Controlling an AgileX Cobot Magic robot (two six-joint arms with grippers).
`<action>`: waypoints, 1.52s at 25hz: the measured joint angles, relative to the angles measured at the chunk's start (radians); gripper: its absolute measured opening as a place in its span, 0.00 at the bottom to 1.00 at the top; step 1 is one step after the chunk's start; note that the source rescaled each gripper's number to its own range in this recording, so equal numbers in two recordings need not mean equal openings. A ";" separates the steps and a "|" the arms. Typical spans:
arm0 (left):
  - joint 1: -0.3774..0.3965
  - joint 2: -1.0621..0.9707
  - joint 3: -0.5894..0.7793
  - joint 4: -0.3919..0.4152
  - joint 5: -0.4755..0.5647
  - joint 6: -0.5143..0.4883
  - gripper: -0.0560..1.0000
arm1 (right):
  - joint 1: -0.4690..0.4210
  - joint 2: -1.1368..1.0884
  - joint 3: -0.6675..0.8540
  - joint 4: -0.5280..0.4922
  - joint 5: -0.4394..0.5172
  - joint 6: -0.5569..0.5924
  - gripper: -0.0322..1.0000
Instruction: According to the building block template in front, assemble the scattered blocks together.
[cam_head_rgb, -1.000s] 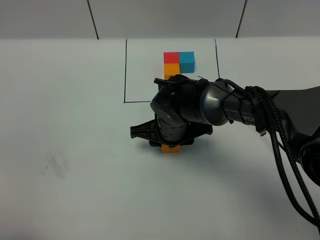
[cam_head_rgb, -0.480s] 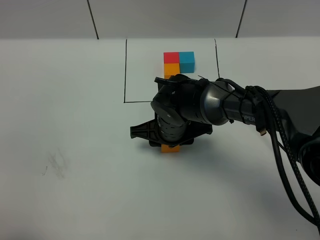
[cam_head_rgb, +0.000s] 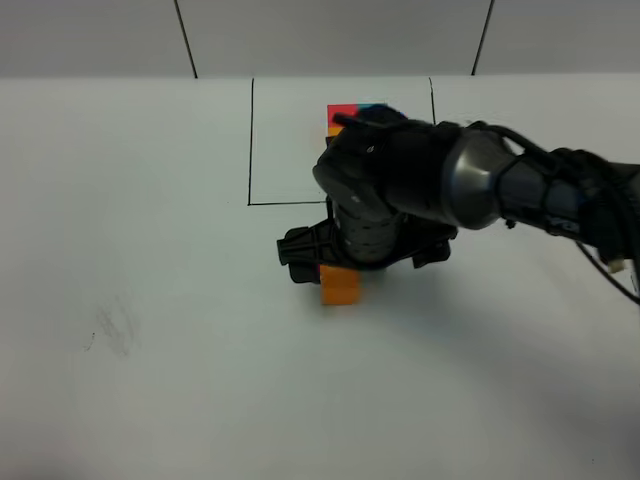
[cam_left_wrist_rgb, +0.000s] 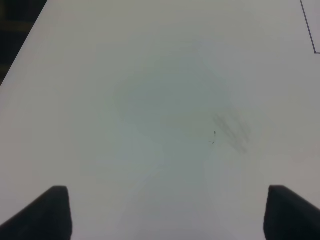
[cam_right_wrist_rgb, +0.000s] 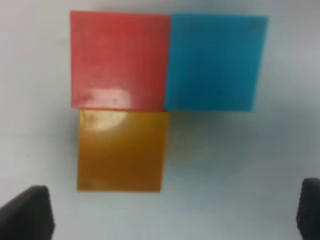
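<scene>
My right gripper (cam_right_wrist_rgb: 175, 210), jaws wide and empty, hangs over the red (cam_right_wrist_rgb: 119, 60), blue (cam_right_wrist_rgb: 215, 61) and orange (cam_right_wrist_rgb: 121, 150) cubes, pressed edge to edge in an L below the template (cam_head_rgb: 345, 111). My left gripper (cam_left_wrist_rgb: 167, 212) gapes over bare table (cam_left_wrist_rgb: 150, 100).

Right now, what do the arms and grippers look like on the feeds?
The right arm is glossy black with a rounded grey metallic joint housing, and black cables run along it. Its gripper is a black ribbed body with a crossbar. The wrist views show only dark, matte finger tips: left fingers and right fingers. No markings are readable. The left arm is out of the high view.
</scene>
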 joint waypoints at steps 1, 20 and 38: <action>0.000 0.000 0.000 0.000 0.000 0.000 0.78 | 0.000 -0.036 0.000 -0.025 0.034 -0.011 1.00; 0.000 0.000 0.000 0.000 0.000 0.000 0.78 | -0.402 -1.010 0.000 -0.812 0.253 -0.744 1.00; 0.000 0.000 0.000 0.000 0.000 0.000 0.78 | -0.743 -1.757 0.360 -0.185 0.269 -1.086 1.00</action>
